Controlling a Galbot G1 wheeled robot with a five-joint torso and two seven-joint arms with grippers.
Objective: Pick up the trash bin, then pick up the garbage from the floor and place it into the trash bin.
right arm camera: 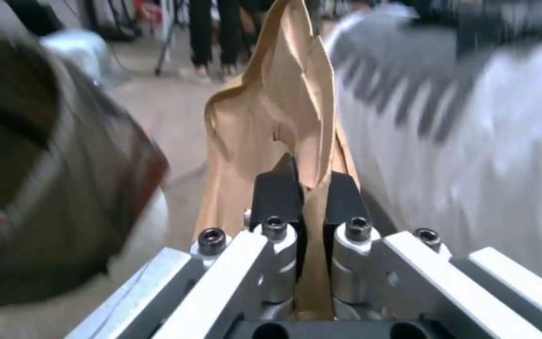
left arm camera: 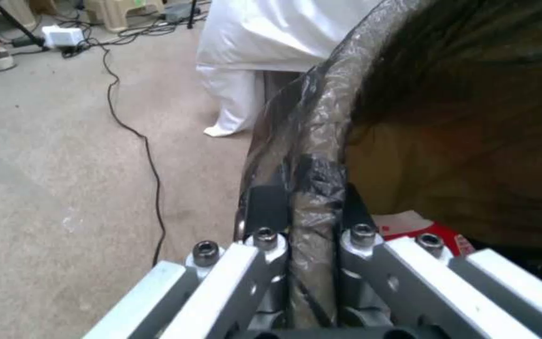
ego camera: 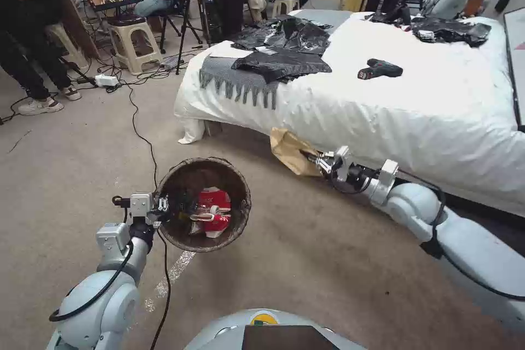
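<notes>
The trash bin [ego camera: 240, 202], round and lined with a dark brown bag, hangs above the carpet at lower left. My left gripper [ego camera: 164, 205] is shut on its left rim [left arm camera: 312, 188], one finger inside and one outside. Red-and-white wrappers [ego camera: 213, 210] lie in its bottom. My right gripper [ego camera: 317, 161] is shut on a crumpled brown paper bag [ego camera: 290, 150], a piece of the garbage, held off the floor beside the bed's edge and to the right of the bin. In the right wrist view the paper bag [right arm camera: 277, 117] sticks out from between the black pads [right arm camera: 275, 195], with the bin [right arm camera: 39, 165] close beside it.
A bed with a white sheet [ego camera: 415, 109] fills the right side, carrying black bags [ego camera: 284, 49] and a cordless drill [ego camera: 380, 69]. A black cable [ego camera: 143, 136] runs across the carpet past the bin. Stools, stands and people are at the back left.
</notes>
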